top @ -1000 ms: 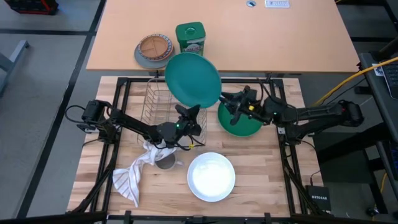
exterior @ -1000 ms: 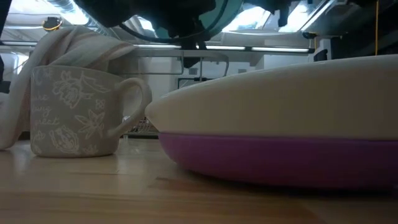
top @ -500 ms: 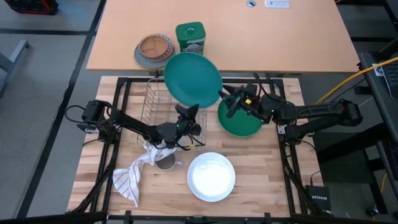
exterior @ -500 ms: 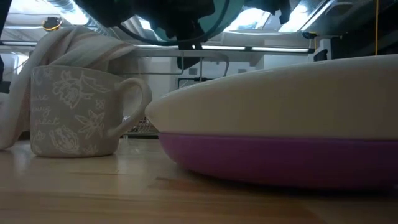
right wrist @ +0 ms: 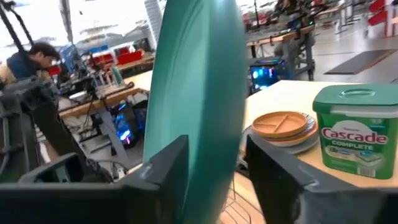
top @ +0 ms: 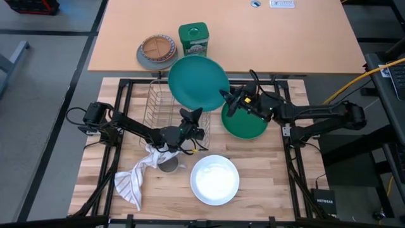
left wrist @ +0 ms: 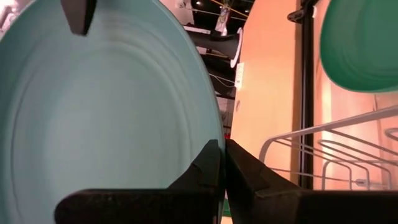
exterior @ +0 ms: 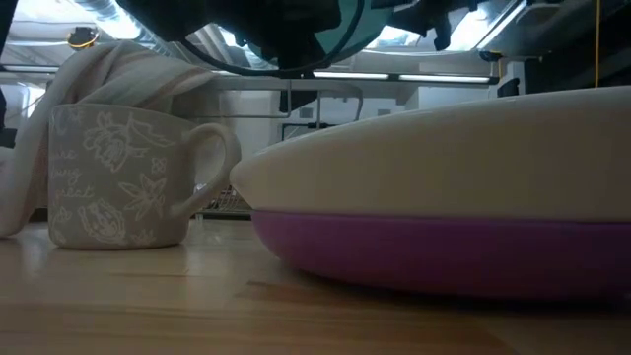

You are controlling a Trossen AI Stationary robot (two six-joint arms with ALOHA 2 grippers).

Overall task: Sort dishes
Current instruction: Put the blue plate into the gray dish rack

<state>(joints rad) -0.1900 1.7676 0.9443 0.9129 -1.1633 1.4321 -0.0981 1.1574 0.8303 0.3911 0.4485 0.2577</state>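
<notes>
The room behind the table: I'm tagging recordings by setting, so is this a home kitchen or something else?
Probably a lab or workshop, not a kitchen. The right wrist view shows workbenches crowded with gear and a lit computer case, with a person at a bench. The dish rack and the detergent tub look staged.

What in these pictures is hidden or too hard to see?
- Purple plate: only its rim shows in the low view; from above, the white plate covers it.
- Mug: from above, partly hidden by the cloth.
- Darker green plate: partly covered from above by the right gripper and the teal plate.
</notes>
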